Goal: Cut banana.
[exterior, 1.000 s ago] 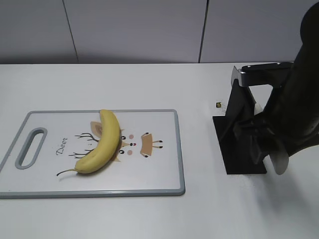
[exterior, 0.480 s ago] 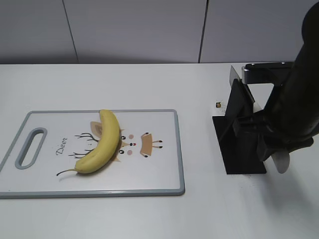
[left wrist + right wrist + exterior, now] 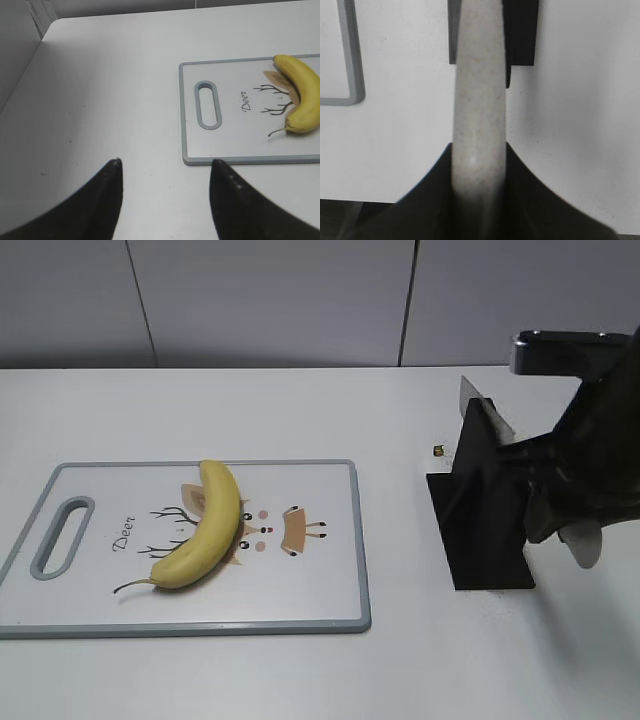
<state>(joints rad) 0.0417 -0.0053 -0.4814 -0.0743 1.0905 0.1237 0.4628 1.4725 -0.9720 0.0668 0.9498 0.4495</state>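
Note:
The yellow banana (image 3: 205, 525) lies curved on the left half of the white cutting board (image 3: 330, 570), its stem toward the front left. It also shows in the left wrist view (image 3: 302, 95), with the board (image 3: 230, 145). My right gripper (image 3: 479, 150) is shut on a speckled beige knife handle (image 3: 480, 100) beside the black knife stand (image 3: 485, 510). The handle's end (image 3: 582, 548) sticks out below the gripper (image 3: 560, 510). A grey blade tip (image 3: 478, 402) shows above the stand. My left gripper (image 3: 166, 162) is open and empty over bare table, left of the board.
The black stand's base (image 3: 522, 35) lies just ahead of the handle. A small dark object (image 3: 438, 450) sits on the table between board and stand. The board has a grey handle slot (image 3: 62, 537). A grey wall runs behind the table.
My right arm has moved up and to the right with the knife handle in its grip. The banana and board have not moved.

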